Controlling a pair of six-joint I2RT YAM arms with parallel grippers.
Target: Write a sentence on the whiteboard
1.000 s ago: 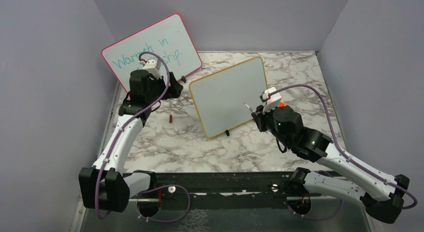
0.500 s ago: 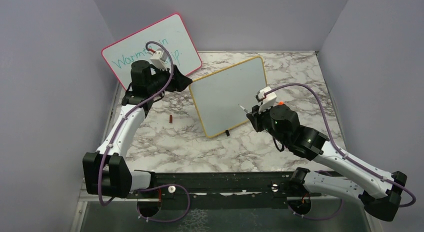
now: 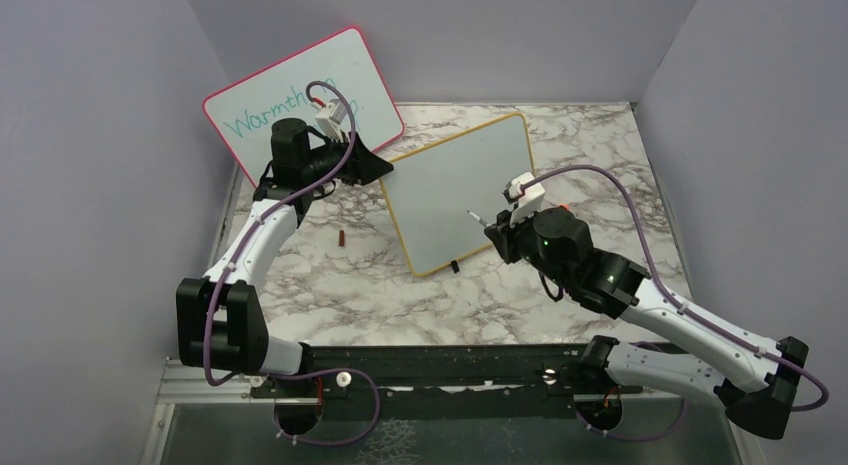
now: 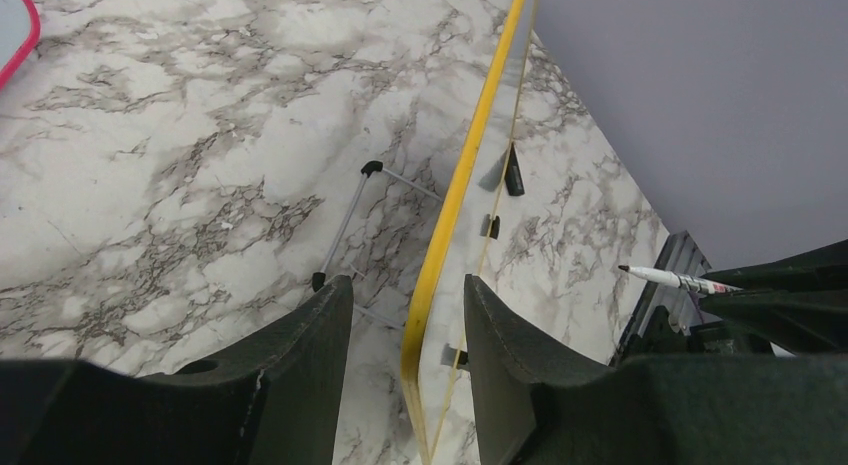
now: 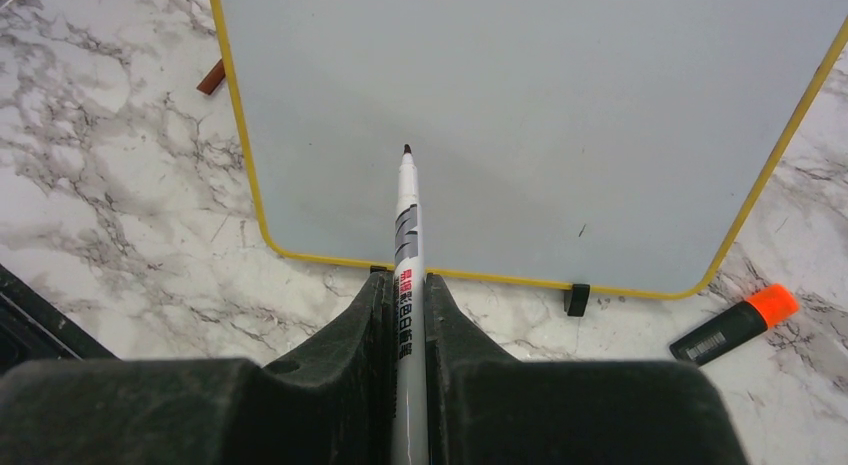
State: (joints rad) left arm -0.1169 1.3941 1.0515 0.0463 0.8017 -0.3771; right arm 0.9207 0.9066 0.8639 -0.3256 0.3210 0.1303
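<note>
The yellow-framed whiteboard [image 3: 455,195] stands tilted on small black feet mid-table, and its face [image 5: 520,105] is blank; no sentence shows. My left gripper [image 3: 385,165] is open, its jaws astride the board's upper left edge [image 4: 450,215] with a gap on both sides. In the left wrist view the gripper [image 4: 408,335] has the yellow frame between its fingers. My right gripper [image 3: 500,230] is shut on a white marker [image 5: 407,225]. The marker's dark tip points at the lower middle of the board; I cannot tell if it touches. The marker also shows in the left wrist view [image 4: 680,279].
A larger pink-framed board [image 3: 300,95] with teal writing leans at the back left, behind my left arm. A small red-brown cap [image 3: 341,237] lies on the marble left of the whiteboard. An orange highlighter [image 5: 735,325] lies right of the board. Grey walls close in the sides.
My left gripper has swung right from in front of the pink board to the yellow board's upper left edge. My right gripper has moved left toward the board's face with the marker.
</note>
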